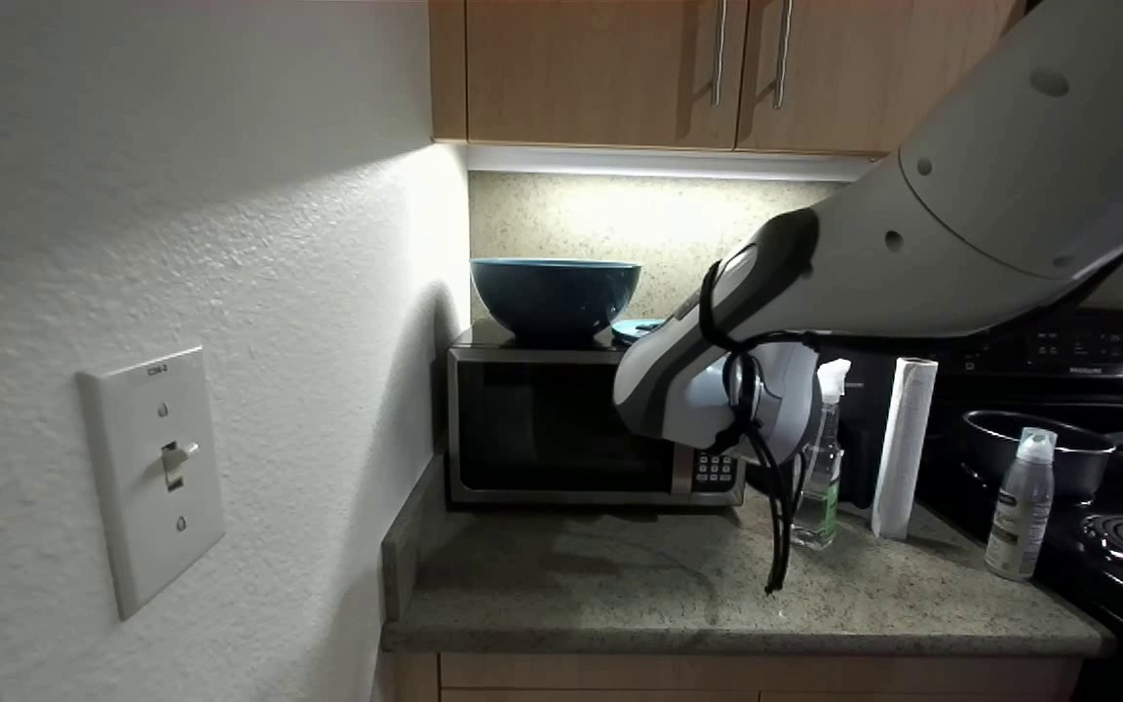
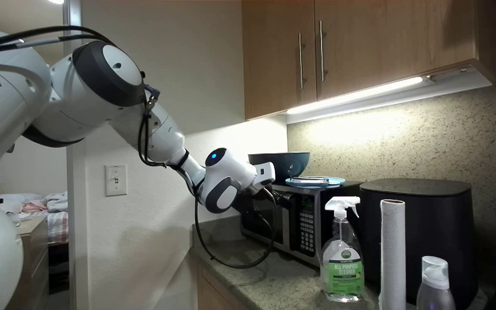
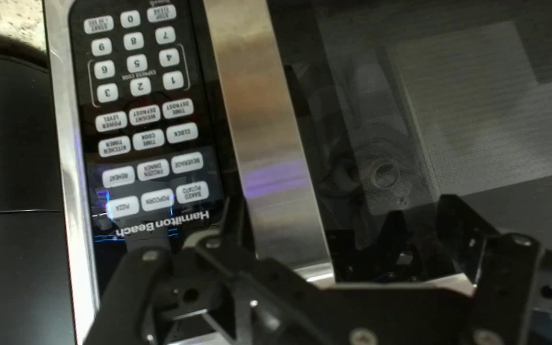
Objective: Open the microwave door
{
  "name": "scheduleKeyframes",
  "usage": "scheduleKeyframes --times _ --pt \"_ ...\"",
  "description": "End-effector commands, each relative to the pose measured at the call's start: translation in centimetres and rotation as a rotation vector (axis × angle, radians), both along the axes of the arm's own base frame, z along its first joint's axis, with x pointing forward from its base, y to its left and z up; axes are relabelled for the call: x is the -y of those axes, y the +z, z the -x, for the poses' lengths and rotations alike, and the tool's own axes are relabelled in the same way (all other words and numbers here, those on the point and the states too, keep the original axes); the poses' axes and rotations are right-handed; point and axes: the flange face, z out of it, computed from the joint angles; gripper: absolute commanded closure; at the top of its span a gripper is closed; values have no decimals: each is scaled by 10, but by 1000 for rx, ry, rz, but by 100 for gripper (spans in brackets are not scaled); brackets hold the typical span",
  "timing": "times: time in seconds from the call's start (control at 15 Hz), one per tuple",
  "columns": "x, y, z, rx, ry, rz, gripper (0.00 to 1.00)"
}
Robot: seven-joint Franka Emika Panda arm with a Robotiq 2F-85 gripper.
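In the wrist view, cannot follow the gripper (image 3: 342, 203) past the bottom edge, or the microwave door (image 3: 472, 120) past the top and right edges. In an exterior view, lose the gripper and the door's upper right corner behind the robot arm (image 1: 912, 244); cannot read the silver bottle (image 1: 1020, 512), lettered too small. In an exterior view, cannot read the microwave display (image 2: 307, 201), too blurred; lose the foot of the paper roll (image 2: 392, 254) below the bottom edge. In both exterior views, cannot see into the blue bowl (image 1: 554, 302); lose the tops of 2 cabinet doors (image 1: 591, 68).

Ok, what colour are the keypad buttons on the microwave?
The buttons are whitish-grey with dark lettering, clearest in the wrist view.
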Motion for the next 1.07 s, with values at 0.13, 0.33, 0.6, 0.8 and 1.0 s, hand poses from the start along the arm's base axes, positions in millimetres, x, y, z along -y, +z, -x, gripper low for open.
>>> scheduleKeyframes --times 0.13,0.33,0.6,0.8,1.0 --pt "-2 5 1 22 0 2 26" --pt "0 8 4 37 -8 9 45" --pt "6 13 7 57 -23 21 72" --pt "8 15 9 66 -29 26 89" --pt "7 16 10 67 -27 32 94"
